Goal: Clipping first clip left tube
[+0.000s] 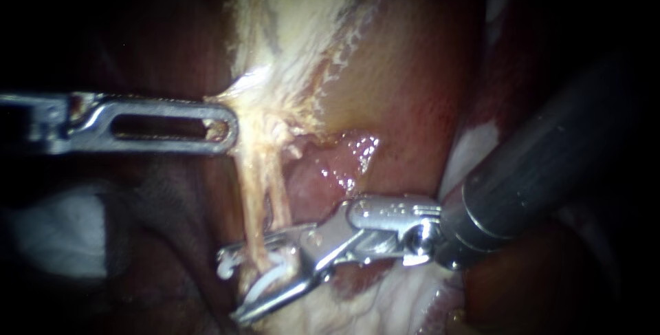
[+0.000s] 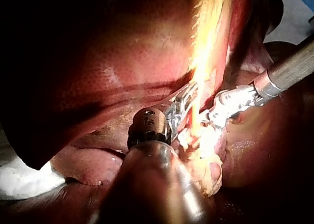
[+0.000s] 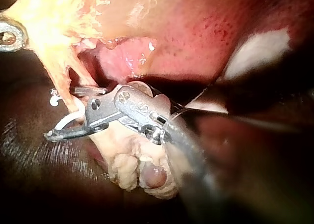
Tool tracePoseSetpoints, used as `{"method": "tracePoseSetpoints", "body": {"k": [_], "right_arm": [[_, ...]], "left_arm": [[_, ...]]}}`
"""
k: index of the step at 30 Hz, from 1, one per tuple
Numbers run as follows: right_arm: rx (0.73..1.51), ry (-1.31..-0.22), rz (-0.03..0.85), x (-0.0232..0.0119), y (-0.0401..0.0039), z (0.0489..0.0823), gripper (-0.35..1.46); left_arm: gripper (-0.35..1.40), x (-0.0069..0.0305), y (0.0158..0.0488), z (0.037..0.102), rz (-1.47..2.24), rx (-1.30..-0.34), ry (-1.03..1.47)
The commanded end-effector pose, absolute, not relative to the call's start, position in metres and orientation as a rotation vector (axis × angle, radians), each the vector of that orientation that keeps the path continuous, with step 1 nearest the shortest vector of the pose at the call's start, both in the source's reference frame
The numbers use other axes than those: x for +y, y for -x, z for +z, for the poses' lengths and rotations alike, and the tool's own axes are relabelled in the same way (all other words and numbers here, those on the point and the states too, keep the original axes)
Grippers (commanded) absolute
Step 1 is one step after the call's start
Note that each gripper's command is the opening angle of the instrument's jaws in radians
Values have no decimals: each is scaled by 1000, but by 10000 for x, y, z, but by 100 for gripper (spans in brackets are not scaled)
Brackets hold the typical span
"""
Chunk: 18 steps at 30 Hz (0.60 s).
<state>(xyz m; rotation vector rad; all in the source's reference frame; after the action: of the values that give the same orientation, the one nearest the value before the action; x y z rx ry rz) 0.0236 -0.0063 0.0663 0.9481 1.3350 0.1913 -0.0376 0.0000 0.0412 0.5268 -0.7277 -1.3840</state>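
Clamps tissue (image 1: 247, 101) in left instrument (image 1: 225, 127) end effector, tensioning left tube (image 1: 253, 201) for clip (image 1: 265, 283) carried wide-open astride it by right instrument (image 1: 231, 287).

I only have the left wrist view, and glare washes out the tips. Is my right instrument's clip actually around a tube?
Observer: In the endoscope view the right instrument holds an unclosed curved white plastic clip in its parted metal jaws, and the left pale stringy tube passes between them.
Operator: Is the other tube inside too?
Observer: The right pale tube runs beside it and slips behind the upper jaw; whether it is inside, I cannot tell.
Operator: And my left instrument?
Observer: The left instrument has slotted jaws shut on pale fibrous tissue above both tubes.
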Motion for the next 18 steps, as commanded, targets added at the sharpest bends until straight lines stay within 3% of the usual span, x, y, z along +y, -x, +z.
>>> {"method": "tracePoseSetpoints", "body": {"k": [1,18], "right_arm": [[1333,-946,197,-63,-236,665,51],[1319,-969,221,-63,-232,676,43]], "left_arm": [[-35,0,376,412,-1384,-728,-527],[-35,0,376,412,-1384,-728,-527]]}}
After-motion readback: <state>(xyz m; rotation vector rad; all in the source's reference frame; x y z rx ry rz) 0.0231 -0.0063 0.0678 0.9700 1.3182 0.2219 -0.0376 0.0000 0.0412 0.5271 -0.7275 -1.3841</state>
